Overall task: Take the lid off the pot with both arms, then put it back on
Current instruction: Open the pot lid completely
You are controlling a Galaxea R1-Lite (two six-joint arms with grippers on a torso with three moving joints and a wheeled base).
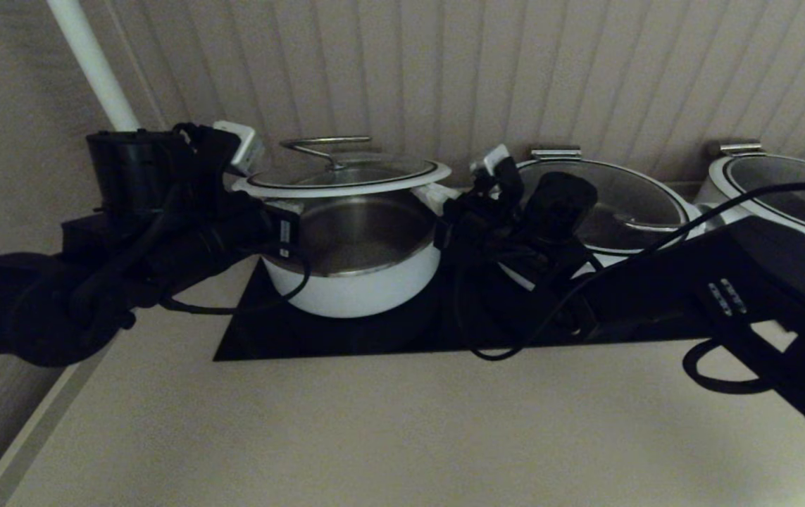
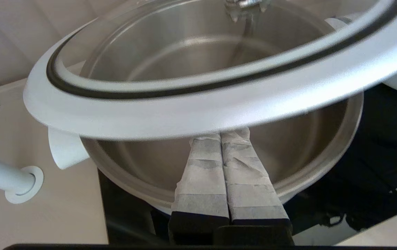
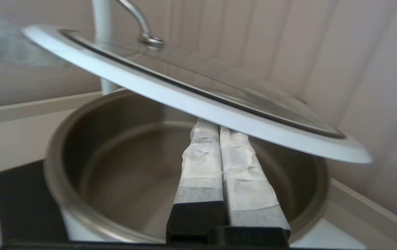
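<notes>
The glass lid (image 1: 346, 176) with white rim and steel loop handle hangs level a little above the white pot (image 1: 356, 282), whose steel inside shows open. My left gripper (image 1: 256, 198) is under the lid's left rim and my right gripper (image 1: 448, 201) is under its right rim. In the left wrist view the white-wrapped fingers (image 2: 201, 166) are pressed together, tips (image 2: 221, 135) beneath the lid rim (image 2: 198, 111), over the pot (image 2: 323, 156). In the right wrist view the gripper (image 3: 219, 126) is likewise shut beneath the tilted-looking lid (image 3: 191, 100), above the pot (image 3: 115, 166).
The pot stands on a black cooktop (image 1: 346, 338) set in a beige counter. Two wider white pots with lids (image 1: 613, 204) (image 1: 789, 190) stand to the right. A white pole (image 1: 92, 63) rises at the back left, and a panelled wall is close behind.
</notes>
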